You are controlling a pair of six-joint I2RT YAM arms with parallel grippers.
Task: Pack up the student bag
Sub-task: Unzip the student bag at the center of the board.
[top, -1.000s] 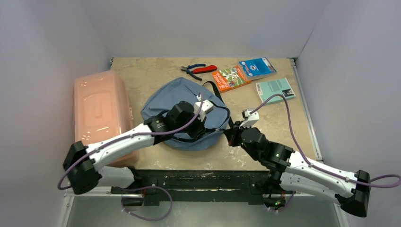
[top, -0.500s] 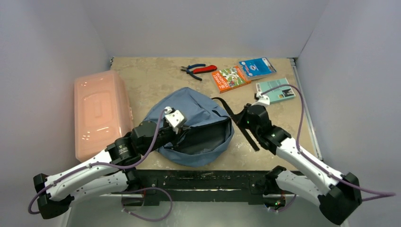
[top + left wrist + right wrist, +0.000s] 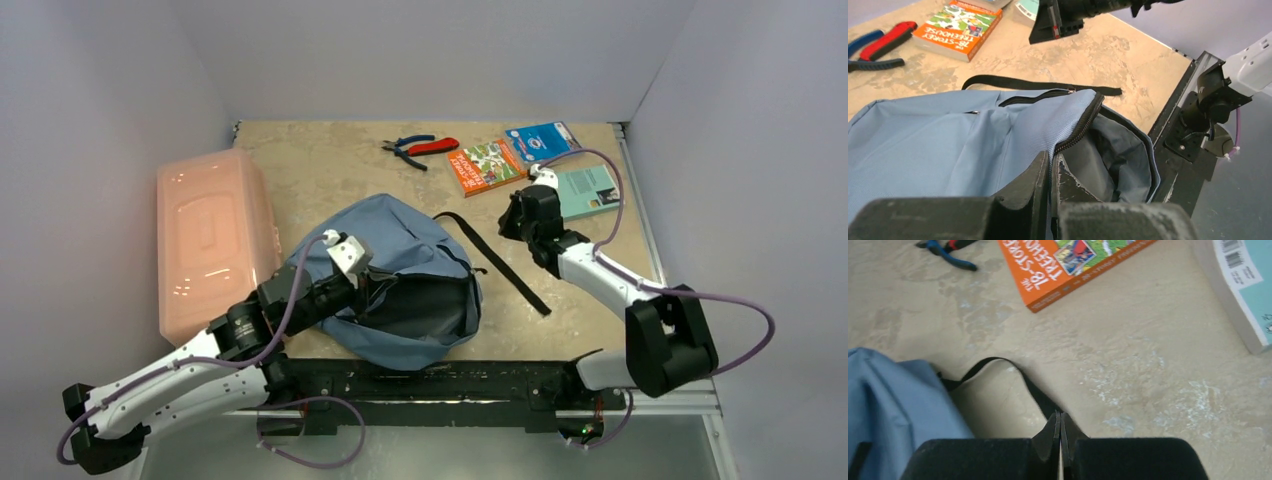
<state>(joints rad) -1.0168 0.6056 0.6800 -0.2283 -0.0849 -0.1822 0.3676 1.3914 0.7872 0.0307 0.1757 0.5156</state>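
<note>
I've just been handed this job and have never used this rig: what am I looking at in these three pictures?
Two robot arms, each ending in a two-finger gripper, stand at the near edge of the table. The wide picture looks down from above and behind them. The other two come from a camera on each wrist. On the table lie a pink plastic box, pliers, an orange book, a blue packet, a teal book and the student bag, its zip open. The left gripper is shut on the bag's zip edge. The right gripper is shut just above the bag's black strap, seemingly empty.
</note>
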